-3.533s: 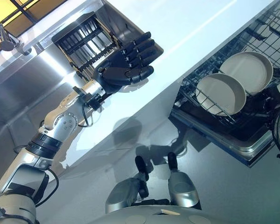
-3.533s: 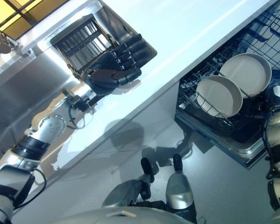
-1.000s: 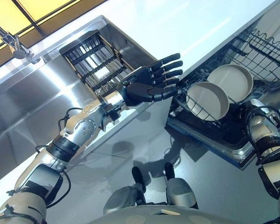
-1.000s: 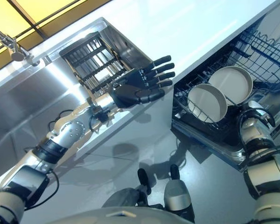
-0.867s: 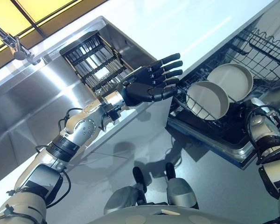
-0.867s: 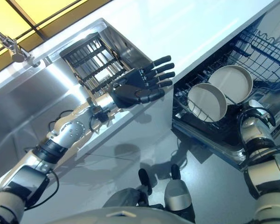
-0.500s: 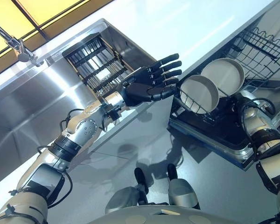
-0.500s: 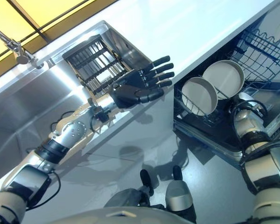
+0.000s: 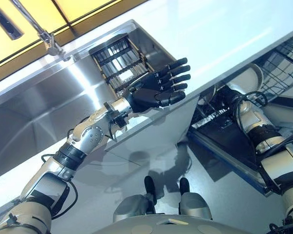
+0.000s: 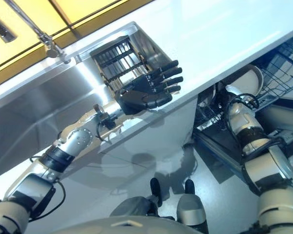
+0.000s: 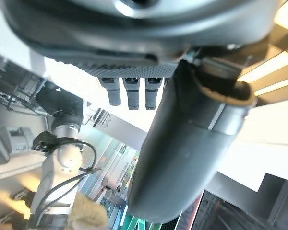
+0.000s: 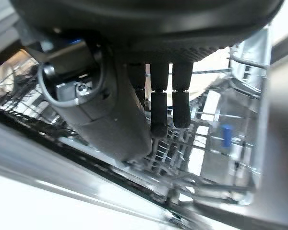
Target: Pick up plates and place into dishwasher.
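Currently, the left hand [image 9: 158, 88] is held palm-down above the counter [image 9: 224, 24] edge, fingers straight and spread, with nothing carried. Just behind it lies the sink [image 9: 39, 107], where a dark slotted rack [image 9: 119, 61] stands with no plate visible in its slots. The right hand [image 12: 158, 96] is reached down into the dishwasher [image 10: 283, 63] rack below the counter, its fingers extended among the wires and nothing gripped (as judged from its wrist view). A pale plate [image 9: 246, 78] is seen standing in that rack, just beside the right forearm. A loading step appears to be finishing; next, the right arm should be drawn clear without knocking the plate, and any further plate sought.
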{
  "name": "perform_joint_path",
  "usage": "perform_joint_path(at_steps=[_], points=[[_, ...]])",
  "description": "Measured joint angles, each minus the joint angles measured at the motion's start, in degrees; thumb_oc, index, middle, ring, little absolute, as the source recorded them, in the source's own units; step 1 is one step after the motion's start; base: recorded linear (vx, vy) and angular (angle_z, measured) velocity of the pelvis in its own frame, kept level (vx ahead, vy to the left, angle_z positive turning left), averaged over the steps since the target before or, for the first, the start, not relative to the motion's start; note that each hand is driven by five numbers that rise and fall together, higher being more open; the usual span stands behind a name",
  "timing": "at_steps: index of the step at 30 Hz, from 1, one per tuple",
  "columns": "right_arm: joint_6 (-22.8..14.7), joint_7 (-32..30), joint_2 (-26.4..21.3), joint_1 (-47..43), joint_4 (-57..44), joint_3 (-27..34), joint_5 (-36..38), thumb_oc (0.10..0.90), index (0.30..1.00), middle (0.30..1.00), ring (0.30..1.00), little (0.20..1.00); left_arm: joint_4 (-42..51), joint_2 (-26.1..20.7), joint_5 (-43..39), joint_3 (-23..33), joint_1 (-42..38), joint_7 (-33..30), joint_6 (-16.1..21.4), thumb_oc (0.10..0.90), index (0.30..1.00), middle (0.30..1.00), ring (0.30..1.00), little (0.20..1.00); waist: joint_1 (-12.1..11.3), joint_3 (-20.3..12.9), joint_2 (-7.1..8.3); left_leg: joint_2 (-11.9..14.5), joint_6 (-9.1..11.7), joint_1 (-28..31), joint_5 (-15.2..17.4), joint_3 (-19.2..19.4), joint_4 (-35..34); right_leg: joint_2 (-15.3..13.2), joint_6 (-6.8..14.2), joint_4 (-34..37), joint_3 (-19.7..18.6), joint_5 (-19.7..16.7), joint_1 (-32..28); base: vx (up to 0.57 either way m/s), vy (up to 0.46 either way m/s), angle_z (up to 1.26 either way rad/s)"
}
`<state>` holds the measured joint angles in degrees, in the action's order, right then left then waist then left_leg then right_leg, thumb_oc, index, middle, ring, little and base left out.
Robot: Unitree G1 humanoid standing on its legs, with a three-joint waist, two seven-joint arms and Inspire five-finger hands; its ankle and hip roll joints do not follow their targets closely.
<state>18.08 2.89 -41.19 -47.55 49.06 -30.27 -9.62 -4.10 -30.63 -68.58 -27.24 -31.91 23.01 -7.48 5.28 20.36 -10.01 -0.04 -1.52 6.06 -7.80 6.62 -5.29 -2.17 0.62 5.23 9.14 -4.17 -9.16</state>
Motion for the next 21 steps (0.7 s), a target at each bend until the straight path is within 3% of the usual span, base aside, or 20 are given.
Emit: perform_joint_path(at_steps=[10,21], points=[[-0.41,-2.93,-0.05,-0.22,0.01,0.29,2.47,0.100,0.300,0.300,0.300,0.200,-0.06,0.02,0.00,0.00,0.44,0.30,0.00,0.800,0.900,0.900,0.900,0.900,-0.43,0.00,0.00,-0.10,-0.02,-0.37,-0.38,-1.14,-0.01,0.03,0.08,0.00,0.93,0.18,-0.12,0.01,0.002,0.05],[-1.34,0.11,-1.02,-0.13,0.15,0.30,-0.70,0.100,0.300,0.300,0.300,0.200,-0.09,-0.20,0.00,0.04,0.46,1.55,-0.03,0.800,0.900,0.900,0.900,0.900,-0.44,0.03,0.07,-0.09,-0.02,-0.58,-0.38,-1.06,0.09,0.02,0.08,-0.01,0.84,0.18,0.12,0.00,0.000,0.00]])
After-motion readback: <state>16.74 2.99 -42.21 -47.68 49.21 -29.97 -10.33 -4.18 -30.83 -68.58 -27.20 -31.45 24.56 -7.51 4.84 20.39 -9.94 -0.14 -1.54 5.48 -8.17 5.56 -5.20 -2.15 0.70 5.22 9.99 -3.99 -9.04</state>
